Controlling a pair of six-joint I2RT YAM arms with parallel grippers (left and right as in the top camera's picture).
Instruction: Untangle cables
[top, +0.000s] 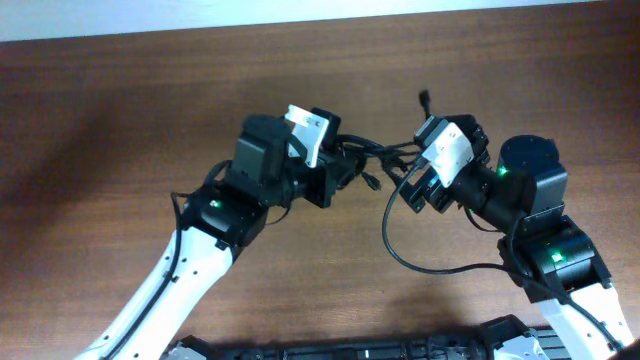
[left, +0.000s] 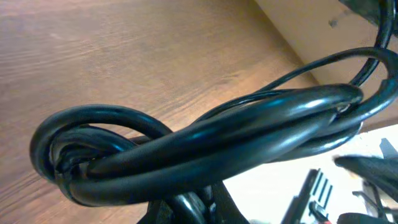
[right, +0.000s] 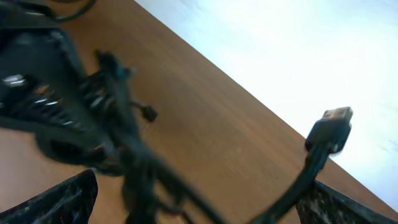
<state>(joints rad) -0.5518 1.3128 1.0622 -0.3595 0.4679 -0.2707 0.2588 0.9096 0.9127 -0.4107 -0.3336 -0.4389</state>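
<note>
While the left gripper (top: 345, 172) clamps the knotted cables (top: 385, 152), seemingly as an anchor, the right gripper (top: 412, 190), at its three o'clock, gapes open astride a USB-tipped strand (right: 326, 134).

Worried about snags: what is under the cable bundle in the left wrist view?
Bare wooden table shows beneath the cables; anything directly behind the bundle is covered.

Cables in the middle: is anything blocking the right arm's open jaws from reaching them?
Nothing visible does. The cables hang in a bunch above the table, and the right wrist view shows strands running right between those wide-apart jaws.
</note>
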